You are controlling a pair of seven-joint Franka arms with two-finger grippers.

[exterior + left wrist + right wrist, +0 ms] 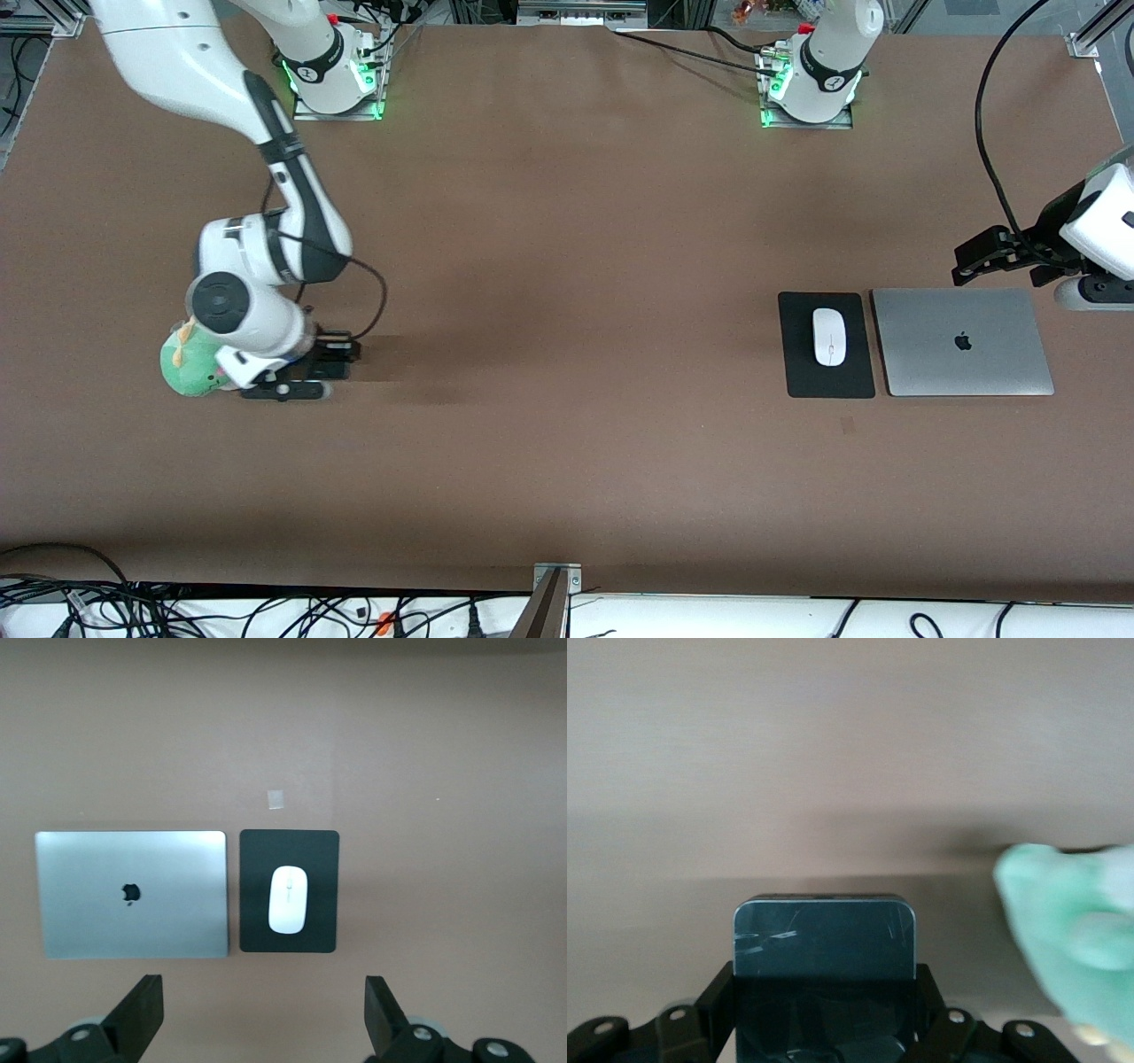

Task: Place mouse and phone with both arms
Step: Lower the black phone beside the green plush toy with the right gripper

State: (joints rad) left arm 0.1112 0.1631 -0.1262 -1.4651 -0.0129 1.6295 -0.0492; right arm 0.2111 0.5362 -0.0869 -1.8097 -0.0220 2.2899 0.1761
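Beside the green plush toy (190, 361), at nine o'clock of the tabletop (567, 354), the right gripper (824, 1028) has its fingers closed on the phone (824, 939), while the left gripper (261, 1014) waits wide open and empty above the laptop (961, 341), the mouse (829, 337) rests on its pad (802, 372), and I judge the phone should next be set down by the plush toy.

The mouse (829, 336) is seated on a black mouse pad (826, 346), just beside a closed silver laptop (962, 342). The right claw (306, 372) is positioned low beside a green plush toy (189, 363); the left claw (973, 263) is held open above the tabletop (567, 354) near the laptop.
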